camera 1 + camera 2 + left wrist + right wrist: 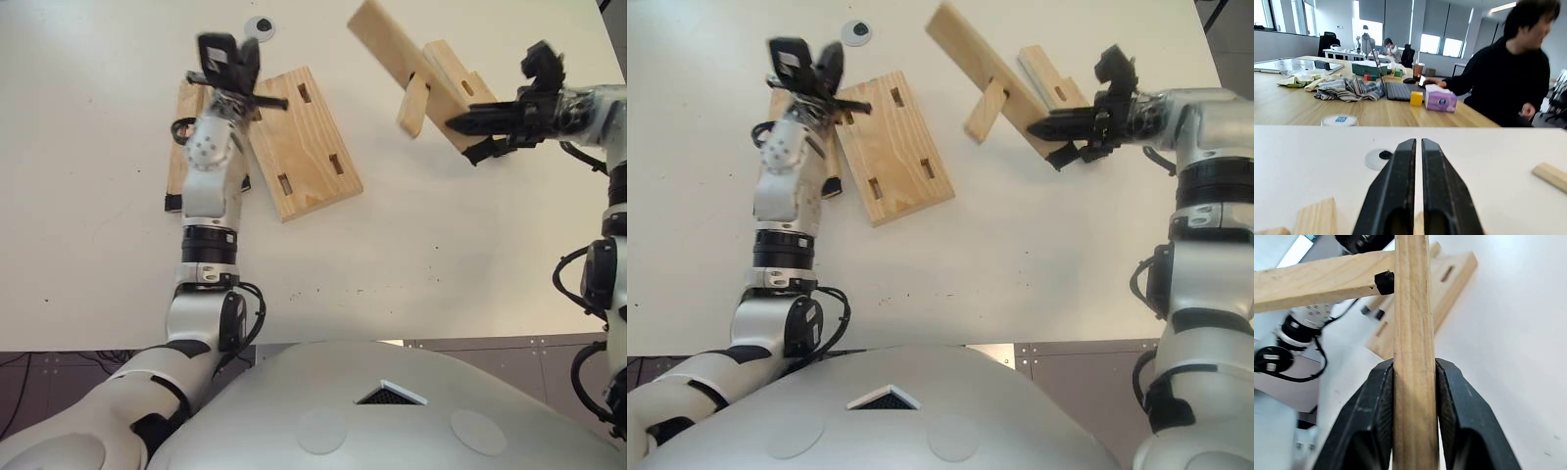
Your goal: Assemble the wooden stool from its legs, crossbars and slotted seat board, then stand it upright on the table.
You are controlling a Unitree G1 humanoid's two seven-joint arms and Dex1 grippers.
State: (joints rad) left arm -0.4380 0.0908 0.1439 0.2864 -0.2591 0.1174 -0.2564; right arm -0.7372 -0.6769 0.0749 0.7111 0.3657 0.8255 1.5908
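The job looks to be in its early-to-middle part. Nearest the robot, the seat board (304, 147) lies flat on the table (441, 255), left of centre, and every slot that shows is bare, so no leg is fitted into it. Just beside it on the robot's left, another wooden piece (173, 176) lies flat, partly hidden under the left forearm. Farther out on the right is the one joined part: a long leg board (387, 49) with a short crossbar fitted into it; a shorter slotted board lies separate behind it. What is left is probably most of the joining, the seating of the legs in the slots, and standing the stool up.

The left arm stretches straight out over the loose piece and the seat board's far corner. The left gripper (1414, 142) points at a small round disc (260, 26) beyond, with its fingers pressed together on nothing. The right arm comes in from the right edge. The right gripper (458, 121) is clamped on the edge of the long leg board, though whether the joined part clears the table cannot be told.
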